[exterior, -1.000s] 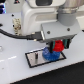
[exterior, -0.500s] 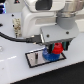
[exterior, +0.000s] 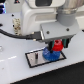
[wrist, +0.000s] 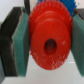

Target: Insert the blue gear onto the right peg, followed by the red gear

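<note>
The blue gear (exterior: 49, 53) lies flat on the light base plate (exterior: 36, 59), partly hidden under the arm. Just above it hangs the red gear (exterior: 57, 46), held between the fingers of my gripper (exterior: 57, 45). In the wrist view the red gear (wrist: 50, 41) fills the picture, toothed rim and centre hole facing the camera, clamped between two green pads (wrist: 21, 45). A sliver of the blue gear (wrist: 52, 2) shows behind it. The peg itself is hidden by the gears.
The base plate has a dark rim and rests on a white table (exterior: 15, 72). A black cable (exterior: 15, 35) runs along the arm on the exterior view's left. White robot housing (exterior: 35, 20) fills the upper part.
The gripper with the red gear has risen slightly away from the blue gear on the plate; otherwise the scene is unchanged.
</note>
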### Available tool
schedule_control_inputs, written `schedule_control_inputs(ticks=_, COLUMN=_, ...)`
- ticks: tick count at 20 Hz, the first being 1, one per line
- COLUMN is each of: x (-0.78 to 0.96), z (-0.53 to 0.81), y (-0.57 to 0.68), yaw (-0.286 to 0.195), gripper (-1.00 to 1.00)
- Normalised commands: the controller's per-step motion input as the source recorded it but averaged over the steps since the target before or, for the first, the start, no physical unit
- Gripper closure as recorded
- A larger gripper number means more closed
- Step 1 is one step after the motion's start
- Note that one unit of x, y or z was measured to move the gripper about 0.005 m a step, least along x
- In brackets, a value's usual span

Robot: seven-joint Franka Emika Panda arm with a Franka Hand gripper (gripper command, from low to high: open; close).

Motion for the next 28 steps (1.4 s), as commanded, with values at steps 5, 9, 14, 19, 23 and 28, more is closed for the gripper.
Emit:
schedule_control_inputs(ticks=5, x=0.12, z=-0.04, y=-0.13, yaw=0.0, gripper=1.0)
schedule_control_inputs(ticks=9, x=0.17, z=-0.22, y=-0.23, yaw=0.0, gripper=1.0)
schedule_control_inputs(ticks=14, x=0.18, z=-0.21, y=-0.23, yaw=0.0, gripper=1.0)
schedule_control_inputs(ticks=19, x=0.09, z=0.19, y=-0.09, yaw=0.0, gripper=1.0)
schedule_control_inputs(ticks=23, x=0.07, z=0.25, y=-0.11, yaw=0.0, gripper=1.0)
schedule_control_inputs(ticks=28, x=0.07, z=0.33, y=-0.12, yaw=0.0, gripper=1.0)
